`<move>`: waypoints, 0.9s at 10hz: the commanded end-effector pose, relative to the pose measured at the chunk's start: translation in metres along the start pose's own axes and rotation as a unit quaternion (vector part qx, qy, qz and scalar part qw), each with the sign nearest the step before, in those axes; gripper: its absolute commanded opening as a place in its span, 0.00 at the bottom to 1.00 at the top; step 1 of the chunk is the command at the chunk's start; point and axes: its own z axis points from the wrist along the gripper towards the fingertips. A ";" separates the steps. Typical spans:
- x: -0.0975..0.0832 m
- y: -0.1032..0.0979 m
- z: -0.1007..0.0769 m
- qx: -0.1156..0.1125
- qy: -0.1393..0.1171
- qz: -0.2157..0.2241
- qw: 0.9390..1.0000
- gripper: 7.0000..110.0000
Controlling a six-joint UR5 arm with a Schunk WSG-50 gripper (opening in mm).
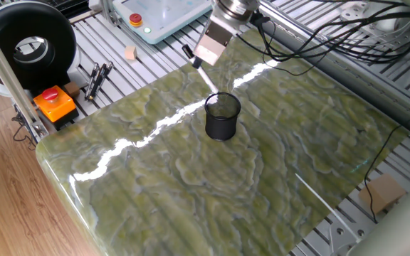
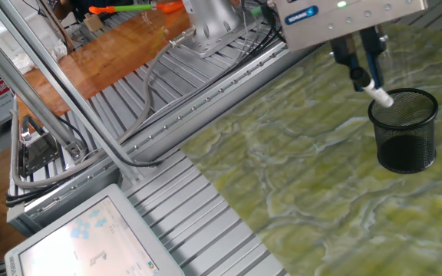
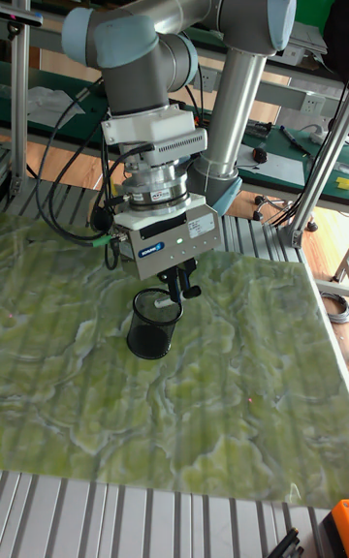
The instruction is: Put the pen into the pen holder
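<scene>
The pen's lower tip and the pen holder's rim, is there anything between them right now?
Nothing. In the other fixed view the pen, held tilted in the gripper, has its lower tip right at the pen holder rim, only open air around.

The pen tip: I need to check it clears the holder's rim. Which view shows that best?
The other fixed view: the pen tip sits at the holder rim. One fixed view shows it slanted behind the rim; the tall view shows it at the holder's opening.
</scene>
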 end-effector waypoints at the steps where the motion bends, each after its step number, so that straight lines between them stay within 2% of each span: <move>1: 0.014 0.006 0.006 -0.009 0.022 0.007 1.000 0.00; 3: 0.014 0.001 0.007 -0.003 0.022 0.001 1.000 0.00; 4: 0.007 -0.001 0.010 -0.004 0.007 -0.008 1.000 0.00; 5: 0.005 -0.002 0.014 -0.004 0.003 -0.013 1.000 0.00; 6: 0.008 -0.007 0.021 0.002 0.005 -0.014 1.000 0.00; 7: 0.009 -0.006 0.031 -0.004 0.002 -0.015 1.000 0.00; 9: 0.017 -0.001 0.039 -0.006 0.020 -0.008 1.000 0.00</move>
